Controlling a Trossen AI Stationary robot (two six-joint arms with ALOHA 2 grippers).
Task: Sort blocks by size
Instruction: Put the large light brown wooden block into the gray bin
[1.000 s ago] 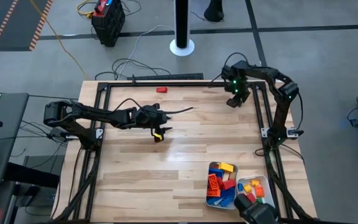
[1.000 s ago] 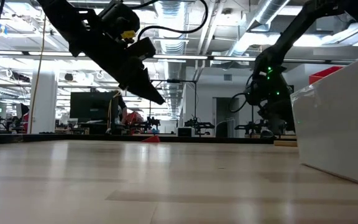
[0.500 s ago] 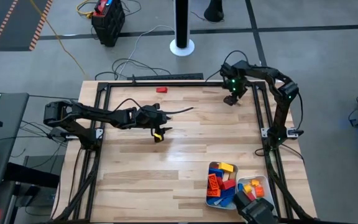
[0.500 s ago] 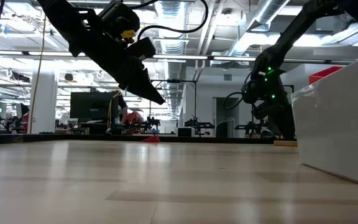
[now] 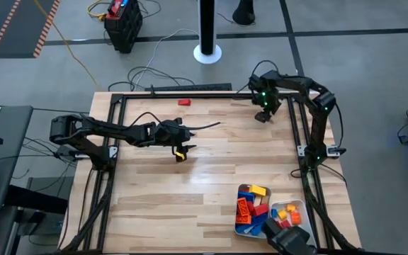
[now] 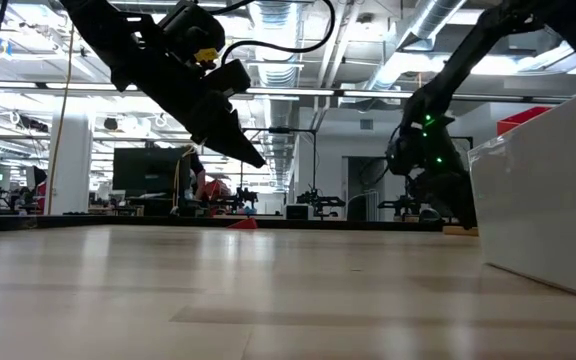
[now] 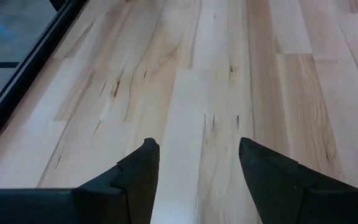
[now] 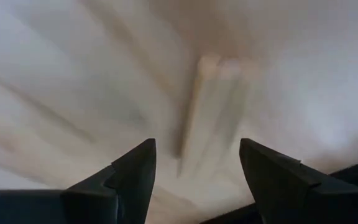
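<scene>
On the wooden table (image 5: 190,184), the blocks (image 5: 255,205) lie heaped in two white trays (image 5: 238,212) at the near right corner. The bigger pile of red, blue and orange ones fills the left tray. Small yellow and red ones sit in the right tray (image 5: 302,207). One red block (image 5: 183,102) lies alone by the far edge, well apart from both arms.

The left gripper (image 5: 181,152) hangs over the middle of the table. Its fingers (image 7: 135,171) are apart and hold nothing, with only bare wood between them. The right gripper (image 5: 262,115) is up near the far right corner, close to the black frame (image 5: 294,127). Its fingers (image 8: 132,168) are apart too, and empty. The wood under it looks smeared.

Cables (image 5: 154,78) run across the grey floor behind the table. A black post with a white base (image 5: 207,28) stands there too. From table height, one tray wall (image 6: 548,200) blocks the right side.
</scene>
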